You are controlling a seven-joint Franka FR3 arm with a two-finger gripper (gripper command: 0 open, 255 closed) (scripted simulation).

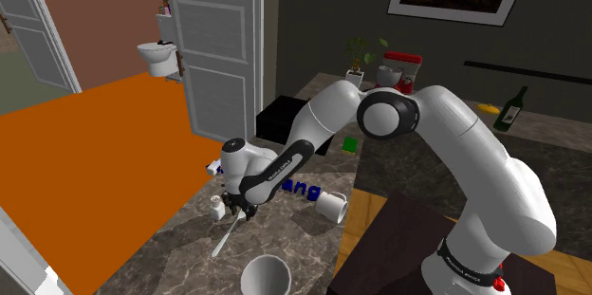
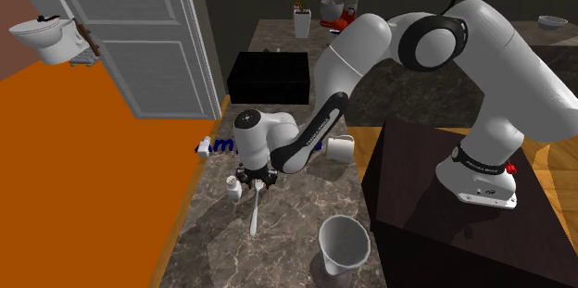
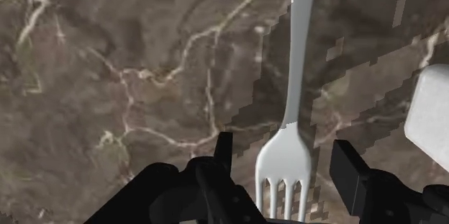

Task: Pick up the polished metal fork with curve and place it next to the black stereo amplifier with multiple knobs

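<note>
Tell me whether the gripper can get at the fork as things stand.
Probably yes. The gripper hangs just above the fork, its open fingers either side of the tines, not touching. Nothing lies between them; the small white pot stands clear beside it.

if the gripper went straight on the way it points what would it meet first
Most likely the fork: its tine end lies under the open gripper, between the fingers, on the counter. The fingertips may touch counter beside it; depth unclear.
</note>
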